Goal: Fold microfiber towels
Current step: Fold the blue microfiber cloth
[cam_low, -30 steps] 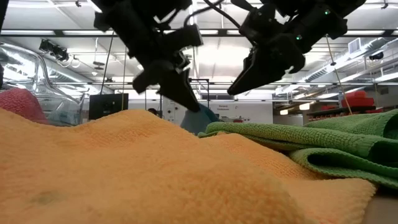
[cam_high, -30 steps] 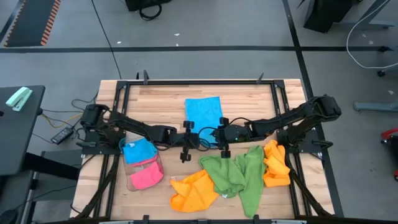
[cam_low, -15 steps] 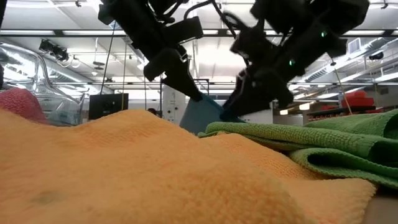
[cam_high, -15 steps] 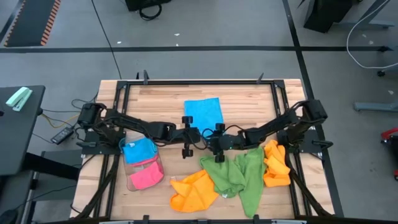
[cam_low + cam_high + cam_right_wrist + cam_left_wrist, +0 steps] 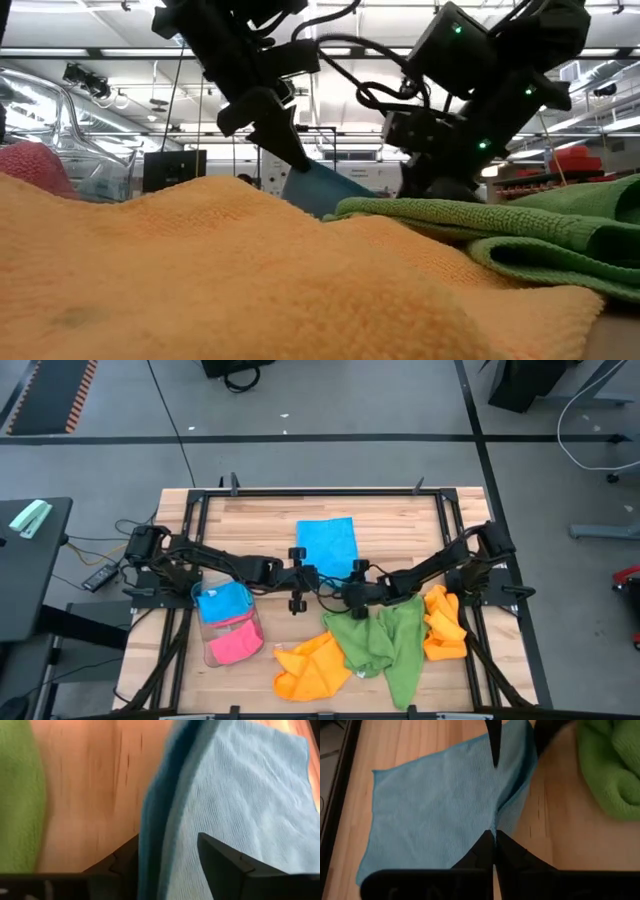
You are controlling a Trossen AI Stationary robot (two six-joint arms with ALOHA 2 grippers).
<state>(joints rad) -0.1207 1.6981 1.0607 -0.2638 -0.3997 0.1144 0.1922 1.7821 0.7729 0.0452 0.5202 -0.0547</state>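
A sky blue towel lies spread on the wooden table at its far middle. Its near edge is raised off the wood. My left gripper is shut on that edge and shows in the high view at the towel's near left. My right gripper is open at the near right. Its two fingers stand on either side of the raised near edge. In the low view it is low behind a green towel. My left gripper pinches the blue towel's near edge, toward its left end, between its two fingers. The fingers slant down from the table's left. That edge is lifted into a ridge while the far part lies flat on the wood. Of my right gripper I cannot tell whether its fingers touch the edge that runs between them.
Green towels and orange towels lie heaped at the near right. A clear plastic tray at the near left holds a blue and a pink towel. Black rails frame the table.
My right gripper has come down toward the table at the blue towel's near right, tipping as it sank. My left gripper has kept its hold on the towel's near edge, which stands higher off the wood than before.
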